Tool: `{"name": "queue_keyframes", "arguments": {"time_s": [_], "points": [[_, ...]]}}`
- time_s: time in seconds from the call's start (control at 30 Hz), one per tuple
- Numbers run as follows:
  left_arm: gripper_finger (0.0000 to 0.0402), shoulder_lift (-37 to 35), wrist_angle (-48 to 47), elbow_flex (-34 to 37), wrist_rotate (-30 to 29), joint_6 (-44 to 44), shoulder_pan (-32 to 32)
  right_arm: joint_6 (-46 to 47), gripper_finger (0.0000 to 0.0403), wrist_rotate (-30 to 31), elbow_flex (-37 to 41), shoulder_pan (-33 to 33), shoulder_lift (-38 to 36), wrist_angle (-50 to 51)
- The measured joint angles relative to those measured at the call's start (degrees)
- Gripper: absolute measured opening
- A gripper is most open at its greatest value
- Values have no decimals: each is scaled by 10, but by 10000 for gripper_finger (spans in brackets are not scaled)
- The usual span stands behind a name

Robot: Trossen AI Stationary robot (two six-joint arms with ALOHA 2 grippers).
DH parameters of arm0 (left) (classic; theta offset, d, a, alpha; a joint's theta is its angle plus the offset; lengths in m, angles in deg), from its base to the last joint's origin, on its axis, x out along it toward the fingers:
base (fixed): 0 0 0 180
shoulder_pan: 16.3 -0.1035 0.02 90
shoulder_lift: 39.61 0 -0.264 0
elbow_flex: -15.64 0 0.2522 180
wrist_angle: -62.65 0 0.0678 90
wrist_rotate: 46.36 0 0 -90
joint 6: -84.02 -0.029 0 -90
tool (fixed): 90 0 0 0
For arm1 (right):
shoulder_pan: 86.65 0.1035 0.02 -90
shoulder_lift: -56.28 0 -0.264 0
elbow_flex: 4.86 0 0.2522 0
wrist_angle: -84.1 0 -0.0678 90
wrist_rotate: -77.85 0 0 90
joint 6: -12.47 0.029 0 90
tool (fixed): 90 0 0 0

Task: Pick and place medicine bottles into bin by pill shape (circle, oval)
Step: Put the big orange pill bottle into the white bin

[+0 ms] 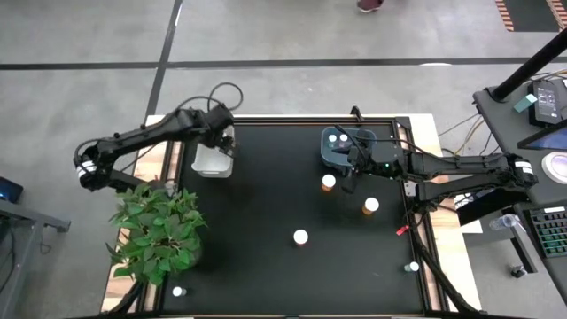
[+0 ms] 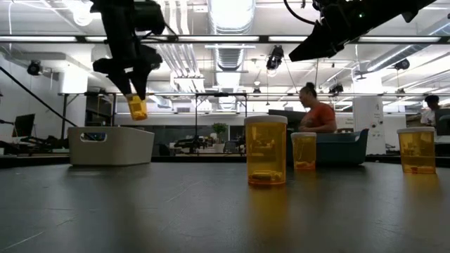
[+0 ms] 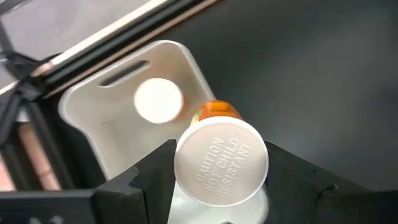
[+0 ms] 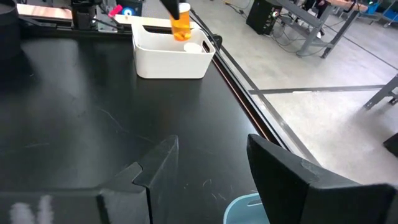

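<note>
On my tabletop (image 1: pixel 266 213), at ten o'clock, the white bin (image 1: pixel 213 162) sits below my left tool (image 3: pixel 219 186), which grips an amber bottle (image 3: pixel 221 158) above it; my right tool (image 4: pixel 208 165), fingers apart and empty, hovers at one o'clock beside the blue bin (image 1: pixel 341 146)

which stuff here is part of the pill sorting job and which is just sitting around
Part of the job:
- amber bottle held in the left gripper above the white bin
- blue bin
- loose bottles on the table, such as one mid-table
- right gripper, open and empty

Just lying about:
- potted plant
</note>
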Motion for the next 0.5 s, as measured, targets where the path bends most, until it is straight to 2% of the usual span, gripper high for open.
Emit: {"name": "queue_keyframes", "arguments": {"time_s": [0.27, 0.5], "points": [[192, 0, 0, 3, 0, -38, -95, -1, 185, 0, 0, 0, 0, 0], [192, 1, 0, 5, 0, -56, -149, -1, 185, 0, 0, 0, 0, 0]]}}
